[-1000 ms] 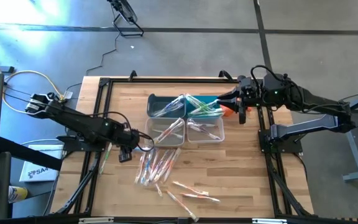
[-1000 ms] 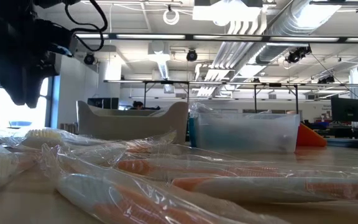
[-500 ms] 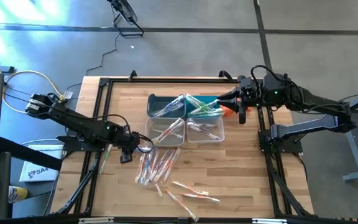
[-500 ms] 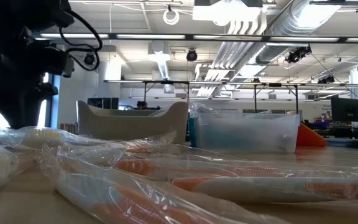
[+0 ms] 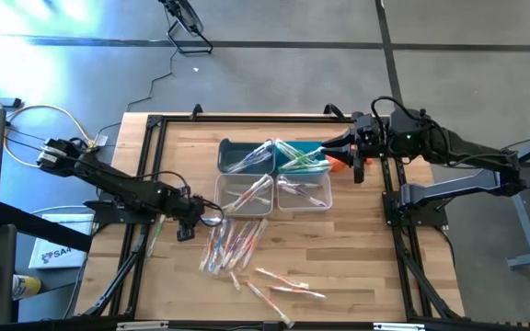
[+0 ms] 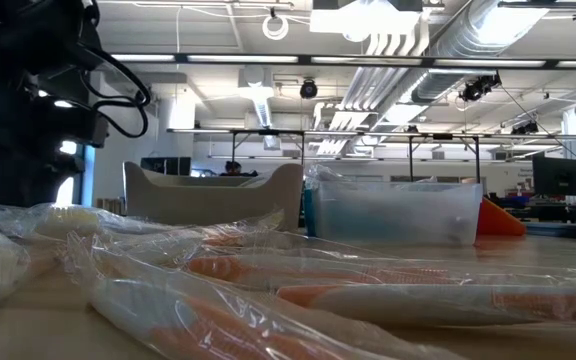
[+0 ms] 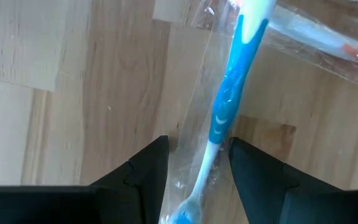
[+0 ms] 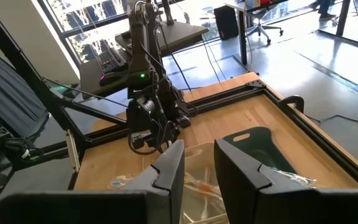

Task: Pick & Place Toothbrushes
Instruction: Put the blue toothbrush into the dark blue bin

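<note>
Left gripper [image 5: 208,219] sits low over the wooden table [image 5: 357,257], at the left edge of the loose pile of toothbrushes [image 5: 233,244] and just in front of the clear bins. In the left wrist view its two fingers [image 7: 143,171] are spread, one on each side of a blue toothbrush [image 7: 225,112] lying in its clear wrapper on the wood; the handle runs up between them. I cannot tell whether either finger touches the wrapper.

Most wrapped toothbrushes lie scattered on the table in front of the bins, with a few more nearer the front edge [image 5: 283,287]. Others already rest inside the four bins [image 5: 274,175], two dark ones at the back and two clear ones in front of them.

Right gripper [image 5: 343,152] hangs at the right end of the bin row, beside the orange cloth [image 5: 336,164]. Its fingers [image 8: 169,165] stand slightly apart, holding nothing.
</note>
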